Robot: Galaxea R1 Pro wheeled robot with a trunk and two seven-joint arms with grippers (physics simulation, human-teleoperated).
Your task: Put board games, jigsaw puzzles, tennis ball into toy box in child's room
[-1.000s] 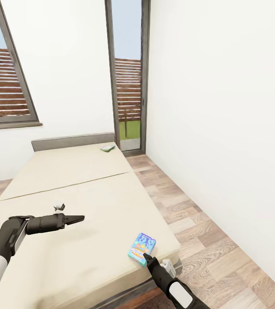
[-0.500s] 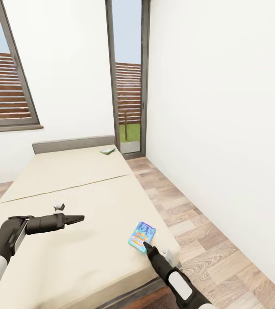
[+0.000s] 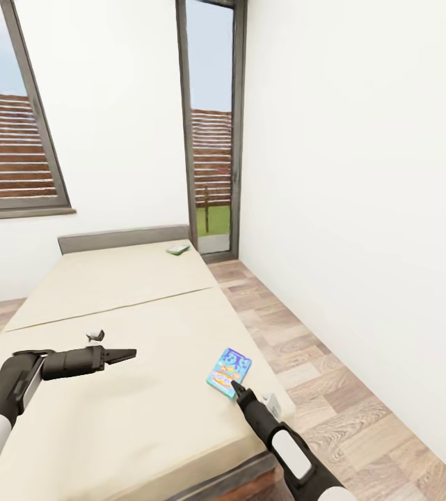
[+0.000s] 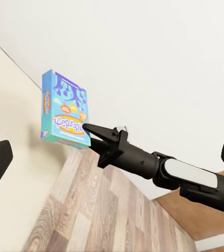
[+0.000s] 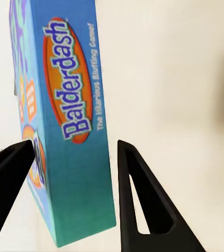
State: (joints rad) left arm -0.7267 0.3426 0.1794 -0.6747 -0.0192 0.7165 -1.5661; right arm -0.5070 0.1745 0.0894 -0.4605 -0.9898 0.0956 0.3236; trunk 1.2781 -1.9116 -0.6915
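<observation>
Presently, right gripper (image 5: 72,173) jaws closed, gripping Balderdash board game (image 3: 229,371) above bed (image 3: 125,292); left gripper (image 3: 124,355) empty.

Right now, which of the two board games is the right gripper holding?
The blue Balderdash box near the bed's foot corner, gripped between the right gripper's fingers. The green box lies far off by the headboard.

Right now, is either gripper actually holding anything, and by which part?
Yes. The right gripper is closed, its fingers gripping the near edge of the blue game box above the bed. The left gripper hovers empty.
</observation>
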